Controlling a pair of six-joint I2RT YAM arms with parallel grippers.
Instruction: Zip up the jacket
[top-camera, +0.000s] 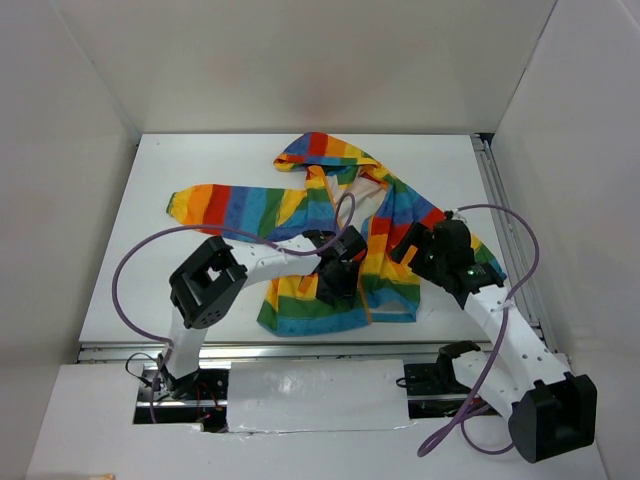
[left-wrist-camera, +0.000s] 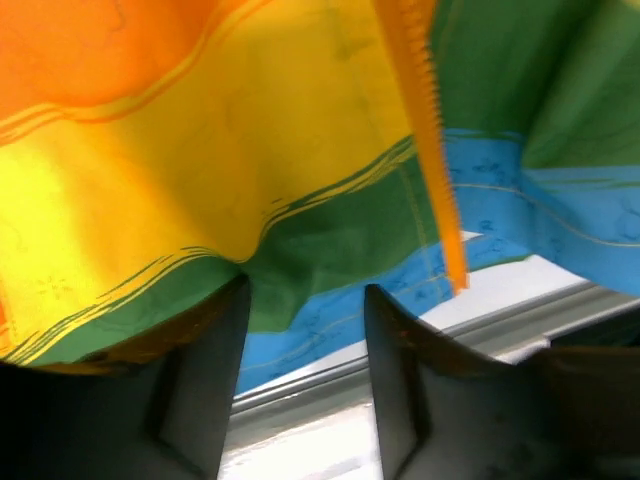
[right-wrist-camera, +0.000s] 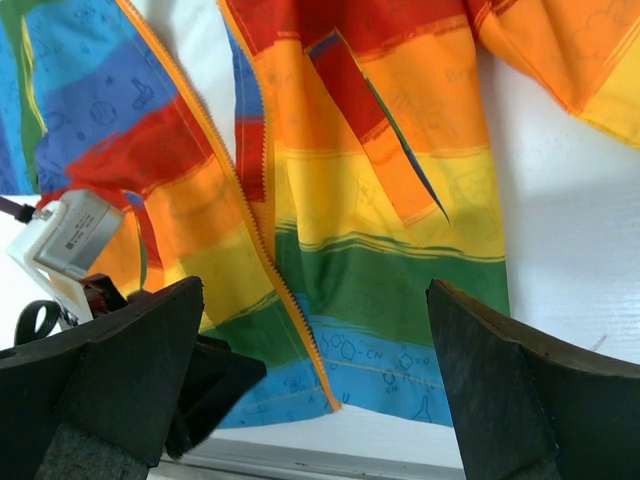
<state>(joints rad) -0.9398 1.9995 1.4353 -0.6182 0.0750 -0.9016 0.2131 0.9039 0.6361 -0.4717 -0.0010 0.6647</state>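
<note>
The rainbow-striped jacket (top-camera: 330, 225) lies unzipped on the white table, hood at the far side and blue hem near the front edge. My left gripper (top-camera: 335, 283) is low over the left front panel near the hem. In the left wrist view its gripper (left-wrist-camera: 305, 330) is open, the fabric (left-wrist-camera: 200, 170) puckers at the left fingertip (left-wrist-camera: 225, 340), and the orange zipper tape (left-wrist-camera: 425, 120) runs down to its right. My right gripper (top-camera: 408, 243) hovers over the right panel. In its wrist view the gripper (right-wrist-camera: 315, 350) is wide open and empty above the zipper teeth (right-wrist-camera: 285, 300).
The table's metal front rail (left-wrist-camera: 420, 335) lies just past the hem. The left gripper's body with a white label (right-wrist-camera: 70, 240) shows at the left of the right wrist view. Purple cables (top-camera: 130, 265) loop beside both arms. White walls enclose the table.
</note>
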